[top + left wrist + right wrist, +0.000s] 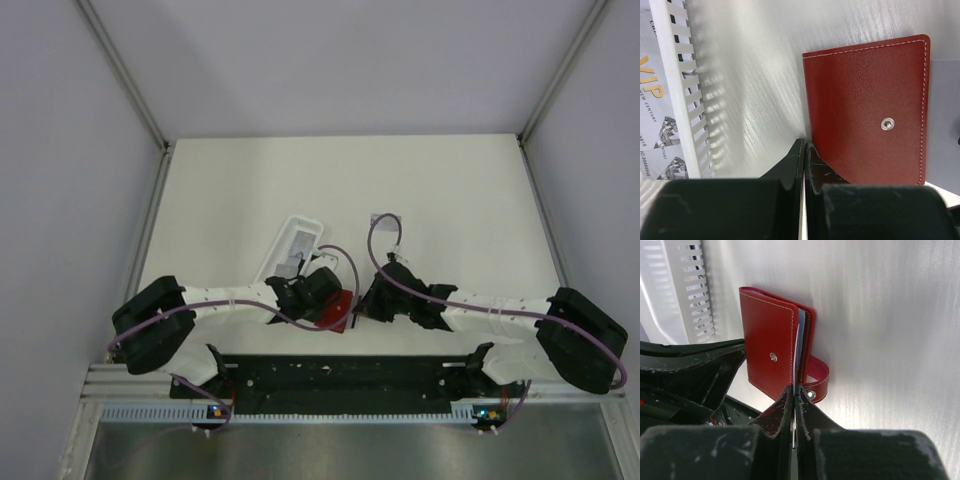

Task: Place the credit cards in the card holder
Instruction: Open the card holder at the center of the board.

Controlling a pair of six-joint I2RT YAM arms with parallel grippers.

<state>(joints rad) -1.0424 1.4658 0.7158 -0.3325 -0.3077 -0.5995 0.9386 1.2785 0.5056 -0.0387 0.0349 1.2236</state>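
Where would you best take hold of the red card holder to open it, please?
Grip the card holder by its top cover's free edge, coming in from the clasp tab side: the tab hangs unfastened there and the cover gapes slightly over pale pockets, while the opposite edge looks folded shut.

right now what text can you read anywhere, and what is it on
"VIP" on the card in the tray
"NEW CENTURY" under it, same card
Digits lower on the card: cut off, too small to read
Wallet: no text
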